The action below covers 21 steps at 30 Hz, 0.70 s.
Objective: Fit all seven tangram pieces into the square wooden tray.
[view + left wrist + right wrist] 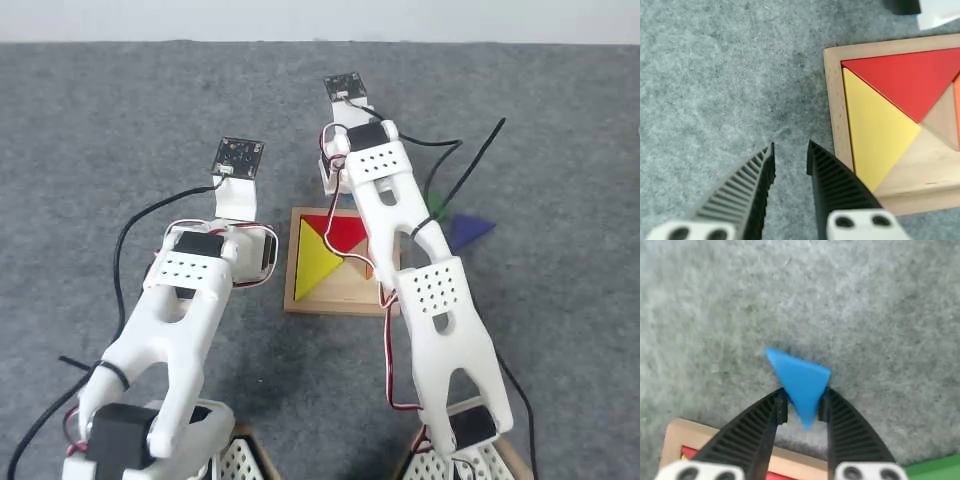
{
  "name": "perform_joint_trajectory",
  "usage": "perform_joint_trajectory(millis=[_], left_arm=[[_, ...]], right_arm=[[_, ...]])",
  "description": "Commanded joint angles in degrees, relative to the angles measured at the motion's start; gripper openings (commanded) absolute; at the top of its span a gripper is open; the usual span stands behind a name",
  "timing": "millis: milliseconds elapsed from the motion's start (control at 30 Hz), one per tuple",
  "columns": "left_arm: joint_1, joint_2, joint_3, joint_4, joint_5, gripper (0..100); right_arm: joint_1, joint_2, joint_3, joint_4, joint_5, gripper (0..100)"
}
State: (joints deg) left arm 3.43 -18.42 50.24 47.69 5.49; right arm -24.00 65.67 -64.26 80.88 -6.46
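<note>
Grey felt covers the tabletop (110, 130), which meets a pale wall beyond the square wooden tray (335, 305). The tray lies between the two arms, just ahead of their bases.

Inside the tray, a red triangle (335, 230) fills the part along the rim farthest from the bases. A yellow triangle (315, 265) lies against the rim on the left arm's side. The two meet along one slanted edge, as the left wrist view shows for the red (905, 75) and yellow (875, 130) pieces. A sliver of an orange piece (956, 105) touches the red triangle deeper in the tray. The rest of the tray floor (925, 165) is bare wood.

The left gripper (790, 150) hangs over the felt just beside the tray's outer rim (832, 100), on the yellow triangle's side. Its fingers (757, 180) stand a little apart with nothing between them.

The right arm (385, 190) stretches across the tray to its far side. There the right gripper (803, 396) has its fingers (772, 417) closed on a light blue triangle (800, 375), pinching it near one corner. The piece is over the felt just outside the tray's far rim (682, 435); I cannot tell whether it touches the felt.

Outside the tray, on the side away from the left arm, a green piece (437, 207) and a dark blue triangle (468, 230) lie near each other on the felt. An edge of the green piece (935, 467) shows in the right wrist view.
</note>
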Motion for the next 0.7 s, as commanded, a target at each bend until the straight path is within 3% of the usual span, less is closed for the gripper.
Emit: perform_joint_trajectory(millis=[0, 267, 400, 667], left_arm=[[0.4, -0.4, -0.3, -1.0, 0.0, 11], [0.4, -0.4, -0.3, -1.0, 0.0, 11], [0.4, -0.4, -0.3, -1.0, 0.0, 11], [0.4, -0.4, -0.3, -1.0, 0.0, 11]], right_arm=[[-0.7, -1.4, -4.5, 3.9, 0.7, 8.3], [-0.7, -0.9, -24.6, 17.3, 3.4, 8.3], [-0.7, -0.7, -27.2, 18.7, 3.4, 9.2], [-1.5, 7.1, -24.6, 9.5, 3.6, 31.7]])
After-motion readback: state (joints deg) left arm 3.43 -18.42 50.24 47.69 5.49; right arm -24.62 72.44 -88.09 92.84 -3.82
